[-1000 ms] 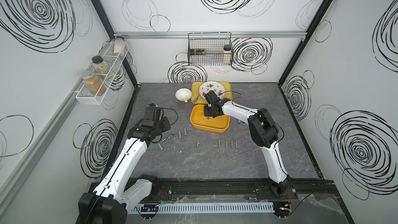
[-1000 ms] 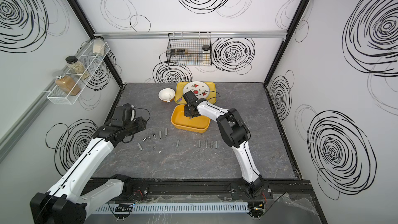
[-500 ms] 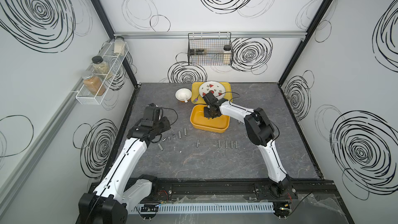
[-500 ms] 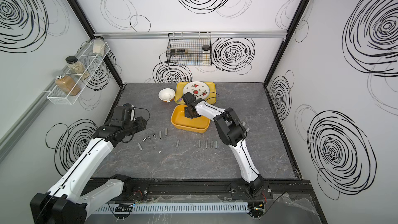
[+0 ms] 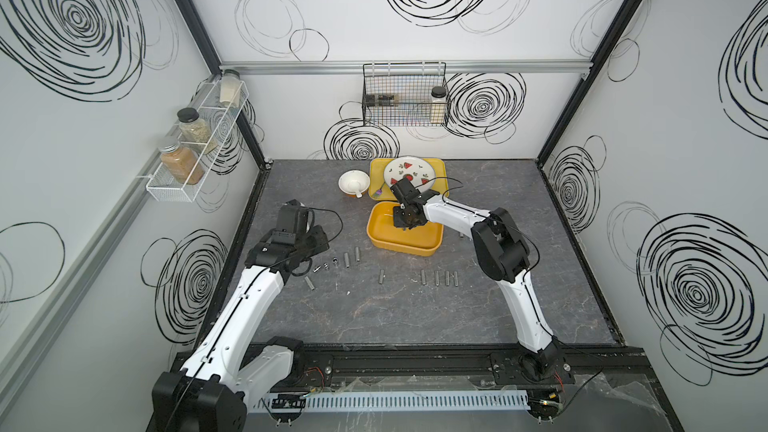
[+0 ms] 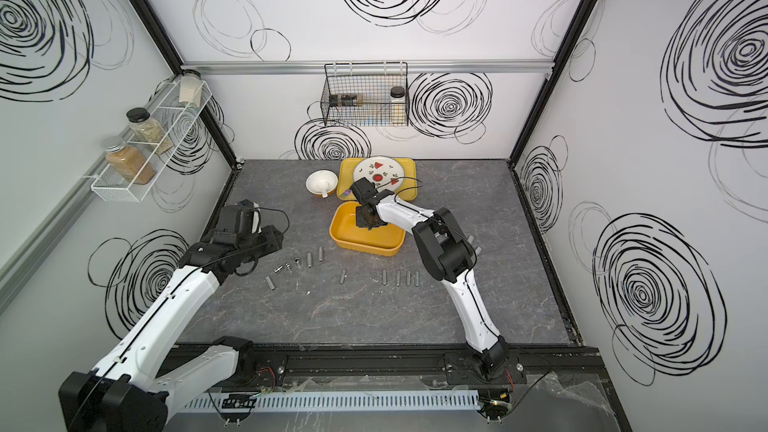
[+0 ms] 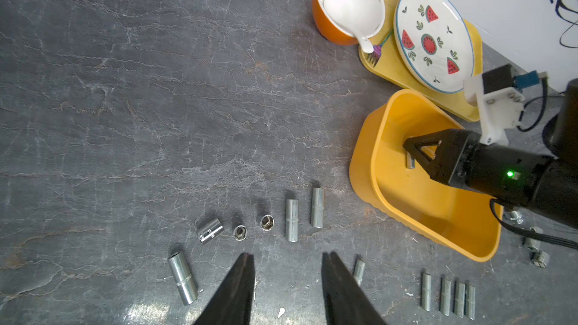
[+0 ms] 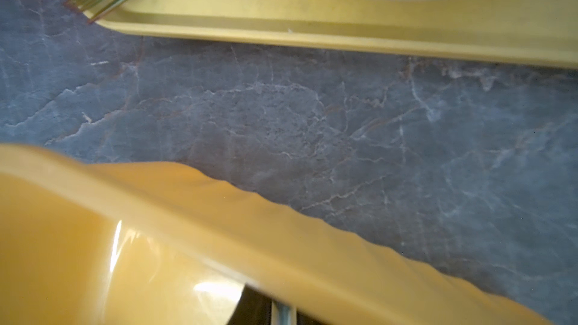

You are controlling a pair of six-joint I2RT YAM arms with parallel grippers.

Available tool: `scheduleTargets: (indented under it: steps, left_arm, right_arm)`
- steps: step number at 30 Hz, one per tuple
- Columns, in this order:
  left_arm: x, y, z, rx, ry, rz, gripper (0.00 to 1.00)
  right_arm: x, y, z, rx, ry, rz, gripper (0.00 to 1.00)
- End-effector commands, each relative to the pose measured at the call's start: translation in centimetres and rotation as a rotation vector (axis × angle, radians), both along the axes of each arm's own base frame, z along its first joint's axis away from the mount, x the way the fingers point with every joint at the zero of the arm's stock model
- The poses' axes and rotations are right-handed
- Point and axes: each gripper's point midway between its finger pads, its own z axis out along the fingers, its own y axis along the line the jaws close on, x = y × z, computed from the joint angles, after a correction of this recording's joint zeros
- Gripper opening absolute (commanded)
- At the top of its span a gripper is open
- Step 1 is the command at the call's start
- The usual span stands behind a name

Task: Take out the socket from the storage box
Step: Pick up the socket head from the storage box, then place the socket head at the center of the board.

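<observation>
On the grey marbled tabletop, the silver steel socket is lying inside the deep yellow-orange plastic storage box, where the nearer right gripper is pinching it; the left gripper is hovering part-open, empty.

Both top views look steeply down from high above the front edge of the desk, sharing the whole scene. The left wrist view looks down across the desk toward the storage box. The right wrist view skims the box's rim from very near.

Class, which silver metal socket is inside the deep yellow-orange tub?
The silver metal socket between the black right gripper's fingers, inside the yellow-orange plastic tub; all others sit outside on the grey table.
</observation>
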Motion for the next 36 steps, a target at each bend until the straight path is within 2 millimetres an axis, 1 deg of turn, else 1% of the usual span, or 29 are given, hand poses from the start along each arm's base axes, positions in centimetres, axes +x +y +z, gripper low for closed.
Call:
scheduleTargets:
  steps: [1, 4, 8, 14, 16, 19, 24, 28, 30, 33, 36]
  left_arm:
    - [0.5, 0.3, 0.2, 0.005, -0.029, 0.001, 0.43]
    - [0.5, 0.2, 0.2, 0.004, -0.028, 0.0, 0.43]
    - [0.4, 0.2, 0.2, 0.005, -0.03, 0.002, 0.43]
    - [0.4, 0.3, 0.3, 0.006, -0.03, 0.001, 0.43]
    - [0.4, 0.3, 0.3, 0.005, -0.031, 0.003, 0.43]
    - [0.4, 0.2, 0.3, 0.005, -0.032, 0.003, 0.43]
    - [0.4, 0.3, 0.3, 0.006, -0.032, 0.006, 0.43]
    - [0.4, 0.4, 0.1, 0.009, -0.027, 0.011, 0.43]
    - [0.4, 0.4, 0.1, 0.011, -0.027, 0.014, 0.43]
    - [0.3, 0.4, 0.2, 0.011, -0.029, 0.017, 0.43]
    - [0.3, 0.4, 0.2, 0.012, -0.031, 0.017, 0.43]
  right_arm:
    - [-0.6, 0.3, 4.6, 0.048, -0.038, 0.007, 0.08]
    - [-1.0, 0.2, 6.1, 0.077, -0.049, 0.004, 0.08]
    - [-1.8, -0.1, 7.7, 0.11, -0.054, -0.001, 0.08]
    - [-3.6, -1.0, 10.5, 0.16, -0.068, -0.012, 0.08]
    - [-4.3, -1.5, 11.2, 0.171, -0.071, -0.017, 0.08]
    - [-5.7, -2.8, 11.7, 0.174, -0.071, -0.028, 0.08]
    - [-8.8, -5.9, 12.7, 0.17, -0.089, -0.053, 0.08]
    - [-11.6, -9.0, 12.5, 0.143, -0.103, -0.07, 0.09]
    - [-13.1, -11.1, 11.7, 0.104, -0.11, -0.096, 0.1]
    - [-15.3, -13.5, 9.6, 0.049, -0.09, -0.105, 0.1]
    - [-17.1, -15.5, 7.6, 0.017, -0.072, -0.123, 0.1]
